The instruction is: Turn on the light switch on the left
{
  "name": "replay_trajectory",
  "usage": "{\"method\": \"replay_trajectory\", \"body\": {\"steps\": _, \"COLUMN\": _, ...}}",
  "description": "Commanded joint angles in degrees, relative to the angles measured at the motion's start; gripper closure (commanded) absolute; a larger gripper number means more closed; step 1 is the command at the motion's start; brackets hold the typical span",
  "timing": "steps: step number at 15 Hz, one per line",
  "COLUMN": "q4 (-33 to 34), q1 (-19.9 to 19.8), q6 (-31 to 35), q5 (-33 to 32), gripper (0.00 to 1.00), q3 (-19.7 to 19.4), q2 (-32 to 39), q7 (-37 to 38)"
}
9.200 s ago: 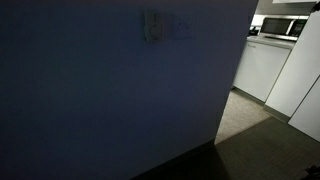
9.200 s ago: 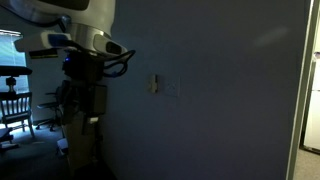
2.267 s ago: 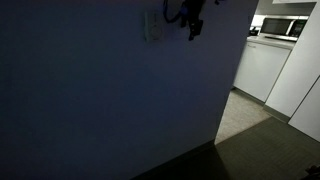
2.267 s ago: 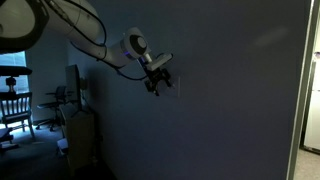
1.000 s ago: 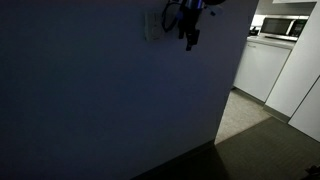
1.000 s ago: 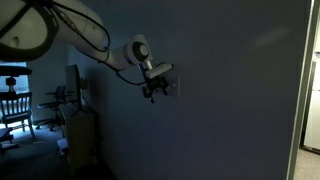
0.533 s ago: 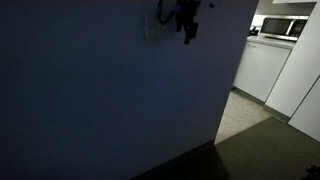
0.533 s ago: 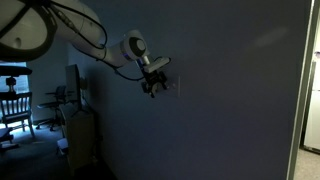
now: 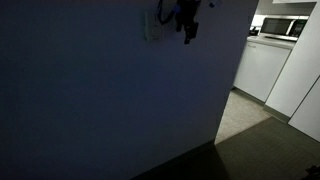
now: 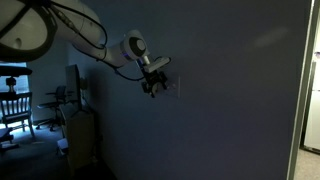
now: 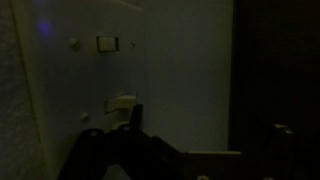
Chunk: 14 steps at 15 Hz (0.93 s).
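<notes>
The room is dark. A pale switch plate [image 9: 152, 25] sits high on the wall and also shows in an exterior view [image 10: 172, 87]. In the wrist view the plate [image 11: 85, 70] carries two small switches, one [image 11: 107, 43] above the other [image 11: 122, 102]. My gripper [image 9: 187, 25] hangs at the wall just beside the plate and shows in both exterior views [image 10: 153, 86]. In the wrist view its jaws [image 11: 205, 125] look spread apart, with one dark fingertip right at the lower switch. Actual contact cannot be made out in the dark.
The wall ends in a corner [image 9: 240, 70] beside a lit kitchen with white cabinets [image 9: 262, 65] and a microwave [image 9: 283, 27]. A chair [image 10: 12, 105] and window stand behind the robot's base [image 10: 78, 140].
Over the last second my gripper has stayed almost still beside the switch plate. The room has stayed dark.
</notes>
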Motion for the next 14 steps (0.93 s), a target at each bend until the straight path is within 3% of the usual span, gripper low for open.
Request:
{"method": "replay_trajectory", "body": {"steps": 1, "q4": -0.13, "q1": -1.36, "q6": 0.75, "q5": 0.67, "gripper": 0.00, "q3": -0.21, "q2": 0.29, "q7": -1.45}}
{"method": "replay_trajectory", "body": {"steps": 14, "q4": -0.04, "q1": -2.87, "q6": 1.18, "q5": 3.36, "gripper": 0.00, "q3": -0.26, "q2": 1.31, "q7": -2.13}}
